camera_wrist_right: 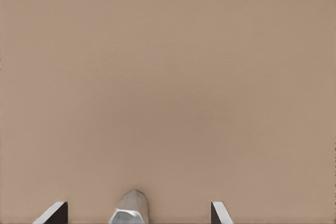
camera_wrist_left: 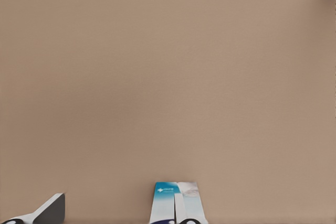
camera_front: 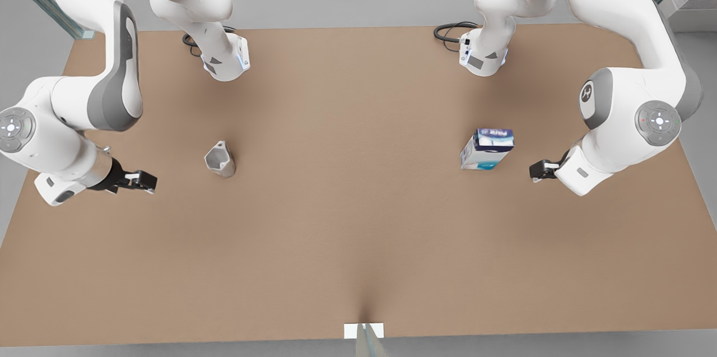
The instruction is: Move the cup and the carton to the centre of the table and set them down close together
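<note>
Cup: we saw it upright on the table, toward the front view's left.
Carton: upright, toward the front view's right, well apart from the cup.
Right gripper: beside the cup, fingers spread, empty.
Left gripper: just beside the carton; we could not tell its finger state.

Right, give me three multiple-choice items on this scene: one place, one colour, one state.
1. The cup stands on the table at the front view's: A) left B) centre C) right
2. The top of the carton is: A) red B) dark blue C) green
3. The right end effector is: A) shut on the cup B) open, beside the cup C) shut on the carton

Answers: 1 A, it stands left of centre. 2 B, white lettering on dark blue. 3 B, its fingers are spread in the right wrist view, cup ahead untouched; the left end effector hovers by the carton.
</note>
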`<act>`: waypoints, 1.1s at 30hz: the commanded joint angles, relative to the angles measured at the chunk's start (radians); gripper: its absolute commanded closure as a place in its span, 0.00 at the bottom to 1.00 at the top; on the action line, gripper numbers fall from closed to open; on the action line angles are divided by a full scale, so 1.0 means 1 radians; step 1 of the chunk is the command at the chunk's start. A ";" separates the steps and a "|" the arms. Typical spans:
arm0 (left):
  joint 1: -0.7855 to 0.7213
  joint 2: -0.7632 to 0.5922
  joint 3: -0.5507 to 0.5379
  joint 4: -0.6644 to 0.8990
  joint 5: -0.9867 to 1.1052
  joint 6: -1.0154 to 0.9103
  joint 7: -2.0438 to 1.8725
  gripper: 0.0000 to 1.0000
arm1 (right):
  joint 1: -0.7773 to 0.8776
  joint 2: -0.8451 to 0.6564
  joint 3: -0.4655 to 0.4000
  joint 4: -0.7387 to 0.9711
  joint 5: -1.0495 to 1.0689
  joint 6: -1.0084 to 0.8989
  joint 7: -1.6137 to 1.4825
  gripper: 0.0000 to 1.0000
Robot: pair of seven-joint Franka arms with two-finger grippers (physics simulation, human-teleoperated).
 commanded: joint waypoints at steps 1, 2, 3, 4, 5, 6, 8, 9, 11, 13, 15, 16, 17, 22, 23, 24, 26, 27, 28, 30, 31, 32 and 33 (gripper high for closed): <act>0.000 0.000 0.000 0.000 0.001 0.000 0.000 0.00 | 0.000 0.000 0.000 0.000 0.000 0.000 0.000 0.00; 0.000 0.000 0.000 0.001 0.001 0.000 -0.001 0.00 | -0.002 -0.012 0.000 -0.023 0.000 0.003 0.000 0.00; 0.000 0.000 0.000 0.000 0.001 0.000 0.000 0.00 | 0.009 -0.012 -0.002 -0.023 0.000 0.000 0.002 0.00; 0.000 0.000 0.000 0.000 0.001 0.000 -0.001 0.00 | 0.012 -0.014 0.000 -0.037 0.000 -0.001 0.002 0.00; 0.000 0.003 0.000 0.000 0.001 0.000 -0.001 0.00 | 0.033 -0.019 0.009 -0.054 -0.012 -0.015 -0.008 0.00; 0.000 0.005 0.000 0.000 0.001 0.000 -0.001 0.00 | 0.044 -0.017 0.011 -0.051 -0.020 -0.053 -0.002 0.00; 0.000 0.001 0.000 -0.006 0.002 -0.002 0.003 0.00 | 0.044 -0.026 0.024 -0.097 -0.019 -0.044 -0.020 0.00; -0.002 0.000 0.000 -0.009 0.001 -0.002 0.002 0.00 | 0.046 -0.012 0.040 -0.125 -0.017 -0.015 -0.020 0.00; -0.002 0.000 0.002 -0.009 0.001 -0.003 0.000 0.00 | 0.055 -0.008 0.044 -0.180 0.015 -0.012 -0.048 0.00; -0.002 -0.002 0.002 -0.009 0.002 -0.012 -0.001 0.00 | 0.070 -0.003 0.046 -0.191 0.038 -0.096 -0.051 0.00; -0.003 0.001 0.002 -0.009 0.001 -0.026 -0.001 0.00 | 0.069 -0.005 0.044 -0.197 0.043 -0.185 -0.067 0.00; -0.002 0.003 0.000 -0.009 -0.001 -0.032 0.002 0.00 | 0.069 -0.012 0.044 -0.201 0.043 -0.199 -0.067 0.00; -0.002 0.006 0.000 -0.009 -0.005 -0.032 0.002 0.00 | 0.064 -0.026 0.044 -0.241 0.043 -0.219 -0.072 0.00; -0.002 0.021 0.000 -0.009 -0.005 -0.032 0.000 0.00 | 0.050 -0.034 0.043 -0.355 0.092 -0.216 -0.055 0.00; -0.002 0.028 0.000 -0.009 -0.005 -0.032 0.005 0.00 | 0.052 -0.038 0.043 -0.370 0.106 -0.216 -0.031 0.00; 0.000 0.035 0.000 -0.009 -0.005 -0.031 0.006 0.00 | 0.049 -0.051 0.043 -0.414 0.112 -0.175 -0.029 0.00; 0.000 0.038 0.002 -0.009 -0.007 -0.029 0.006 0.00 | 0.035 -0.060 0.040 -0.537 0.112 0.006 -0.029 0.00; 0.000 0.038 0.002 -0.009 -0.006 -0.031 0.008 0.00 | 0.031 -0.066 0.038 -0.582 0.110 0.078 -0.031 0.00; 0.000 0.038 0.002 -0.009 -0.007 -0.031 0.008 0.00 | 0.029 -0.071 0.038 -0.632 0.110 0.152 -0.031 0.00; 0.000 0.041 0.002 -0.009 -0.005 -0.029 0.008 0.00 | 0.029 -0.069 0.038 -0.691 0.110 0.237 -0.031 0.00; 0.000 0.041 0.002 -0.009 -0.005 -0.029 0.008 0.00 | 0.021 -0.069 0.038 -0.700 0.110 0.235 -0.032 0.00; 0.000 0.044 0.002 -0.009 -0.005 -0.029 0.008 0.00 | 0.021 -0.069 0.038 -0.714 0.110 0.240 -0.032 0.00; 0.000 0.046 0.002 -0.009 -0.005 -0.029 0.006 0.00 | 0.014 -0.068 0.037 -0.718 0.110 0.261 -0.034 0.00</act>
